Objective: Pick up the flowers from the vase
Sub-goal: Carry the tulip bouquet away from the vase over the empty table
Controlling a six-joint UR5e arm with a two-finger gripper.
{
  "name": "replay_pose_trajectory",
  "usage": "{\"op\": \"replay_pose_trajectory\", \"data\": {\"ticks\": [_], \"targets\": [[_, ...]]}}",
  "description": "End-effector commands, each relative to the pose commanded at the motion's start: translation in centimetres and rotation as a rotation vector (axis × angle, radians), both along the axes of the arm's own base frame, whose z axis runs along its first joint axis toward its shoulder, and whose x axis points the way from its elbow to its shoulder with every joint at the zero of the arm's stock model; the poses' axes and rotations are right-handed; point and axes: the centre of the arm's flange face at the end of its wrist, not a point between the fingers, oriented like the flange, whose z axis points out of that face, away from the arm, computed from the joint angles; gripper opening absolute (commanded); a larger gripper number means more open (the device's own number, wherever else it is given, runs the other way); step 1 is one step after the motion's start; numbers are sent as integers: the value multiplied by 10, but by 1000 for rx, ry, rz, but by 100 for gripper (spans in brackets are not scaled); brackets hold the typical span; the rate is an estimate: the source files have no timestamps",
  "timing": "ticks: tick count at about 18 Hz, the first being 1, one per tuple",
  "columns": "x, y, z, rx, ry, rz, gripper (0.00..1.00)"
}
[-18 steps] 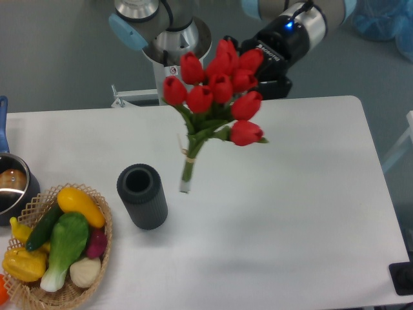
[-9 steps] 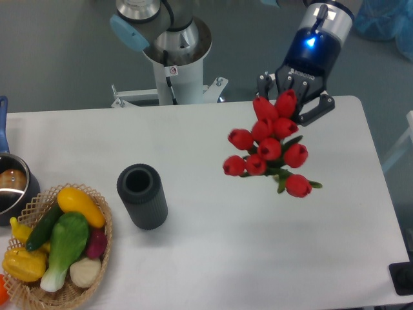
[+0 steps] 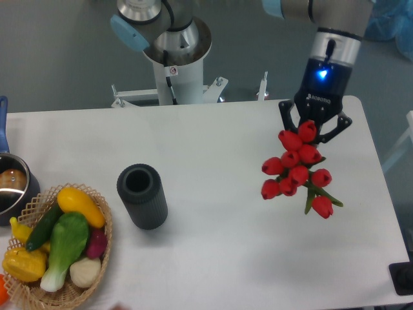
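The flowers (image 3: 296,170), a bunch of red tulip buds with green leaves, hang at the right side of the table, clear of the vase. My gripper (image 3: 314,132) is right above the bunch and shut on it; the stems are only partly hidden behind the buds. The vase (image 3: 141,196), a short dark grey ribbed cylinder, stands upright with nothing in its mouth at the left-centre of the white table (image 3: 213,258), far to the left of my gripper.
A wicker basket (image 3: 97,265) with vegetables, among them a yellow squash, a cucumber and a small magenta radish, sits at the front left. A metal pot (image 3: 11,184) with a blue handle is at the left edge. The arm's base (image 3: 174,58) stands behind the table.
My gripper has carried the flowers from above the table's back middle to the right and well down. The vase has not moved.
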Motion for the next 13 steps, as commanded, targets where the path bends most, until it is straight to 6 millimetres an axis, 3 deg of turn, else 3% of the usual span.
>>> {"op": "replay_pose_trajectory", "data": {"ticks": [4, 5, 7, 10, 13], "targets": [[-7, -11, -42, -245, 29, -20, 0], [3, 7, -47, -307, 46, -48, 0], [1, 29, -44, -381, 81, -64, 0], [-9, 37, -37, -426, 50, -68, 0], [-5, 55, -38, -461, 59, -88, 0]]}}
